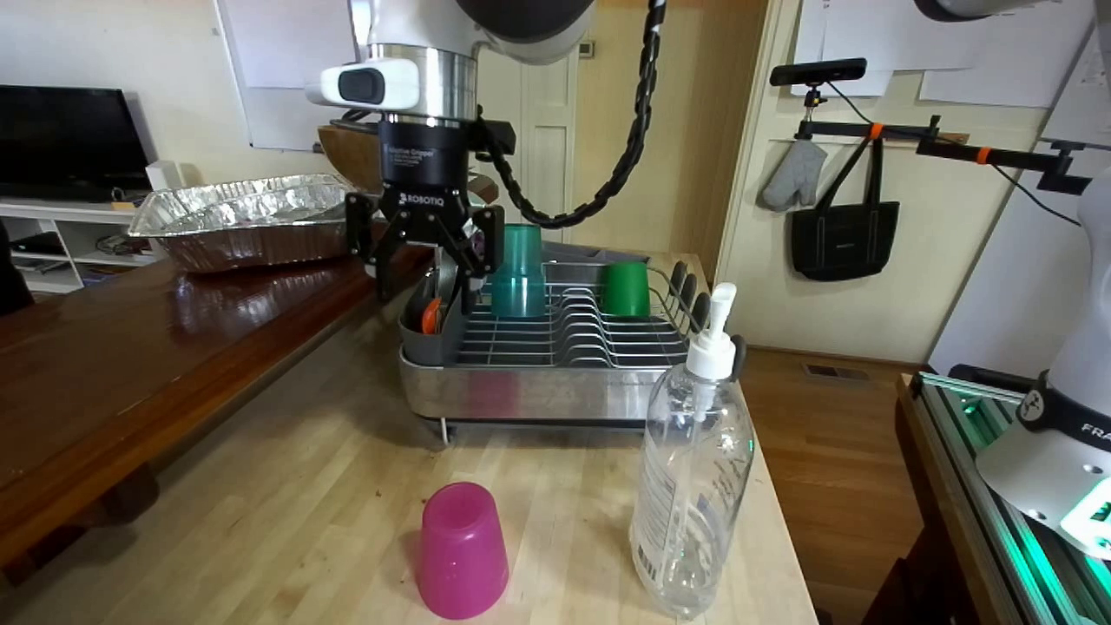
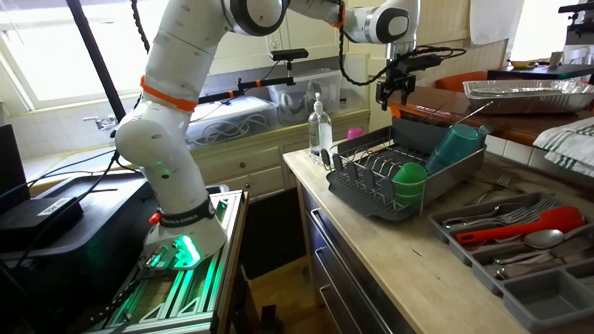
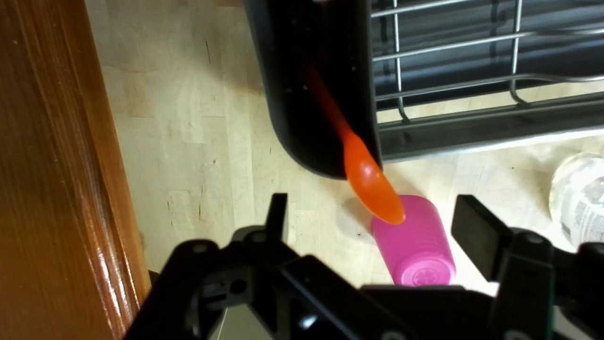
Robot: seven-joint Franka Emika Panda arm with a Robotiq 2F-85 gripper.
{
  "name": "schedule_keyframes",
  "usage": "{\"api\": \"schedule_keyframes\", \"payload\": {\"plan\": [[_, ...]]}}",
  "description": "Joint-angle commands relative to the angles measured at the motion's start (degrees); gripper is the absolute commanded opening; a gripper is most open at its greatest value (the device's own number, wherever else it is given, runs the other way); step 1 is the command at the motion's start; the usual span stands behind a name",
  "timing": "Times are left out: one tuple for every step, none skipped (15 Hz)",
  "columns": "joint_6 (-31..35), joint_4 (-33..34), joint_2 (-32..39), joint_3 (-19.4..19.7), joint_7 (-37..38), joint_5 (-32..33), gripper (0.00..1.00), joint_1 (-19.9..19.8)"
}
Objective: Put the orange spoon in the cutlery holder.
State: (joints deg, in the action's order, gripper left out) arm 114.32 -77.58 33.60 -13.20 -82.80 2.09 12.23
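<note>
The orange spoon point(image 3: 370, 182) leans in the grey cutlery holder point(image 3: 278, 111) in the wrist view. Its handle goes down into the dark inside and its bowl sticks out over the holder's rounded end. In an exterior view the spoon point(image 1: 430, 317) shows as a small orange patch at the holder point(image 1: 425, 349). In an exterior view an orange patch, seemingly the spoon point(image 2: 395, 112), shows by the end of the holder point(image 2: 417, 132). My gripper point(image 3: 370, 217) is open and empty, above the spoon bowl and apart from it. It also shows in both exterior views point(image 1: 427, 291) point(image 2: 393, 102).
The wire dish rack point(image 1: 538, 391) holds teal point(image 1: 519, 295) and green point(image 1: 625, 289) cups. A pink cup point(image 1: 463, 555) and a pump bottle point(image 1: 694, 495) stand before it. A raised wooden counter point(image 1: 174, 365) runs alongside. A cutlery tray point(image 2: 487, 283) lies behind the rack.
</note>
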Motion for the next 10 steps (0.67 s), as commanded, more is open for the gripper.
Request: {"api": "schedule_keyframes", "payload": {"plan": [[-1.99, 2.65, 1.79, -0.35, -1.31, 0.69, 0.57, -0.10], [-1.92, 2.81, 1.92, -0.31, -1.40, 0.71, 0.49, -0.09], [-1.87, 2.93, 2.02, -0.31, -1.48, 0.67, 0.42, -0.11], [-1.79, 3.00, 2.11, -0.31, -1.50, 0.64, 0.33, -0.12], [-1.75, 3.04, 2.13, -0.30, -1.49, 0.63, 0.26, -0.13], [-1.68, 3.02, 2.10, -0.28, -1.48, 0.65, 0.17, -0.13], [-1.66, 3.01, 2.07, -0.24, -1.43, 0.69, 0.11, -0.13], [-1.83, 2.96, 1.93, -0.04, -1.09, 0.88, 0.02, -0.10], [-2.02, 3.02, 1.65, 0.14, -0.77, 1.00, 0.01, -0.12], [-2.12, 3.08, 0.80, 0.52, -0.05, 1.26, 0.04, -0.13]]}}
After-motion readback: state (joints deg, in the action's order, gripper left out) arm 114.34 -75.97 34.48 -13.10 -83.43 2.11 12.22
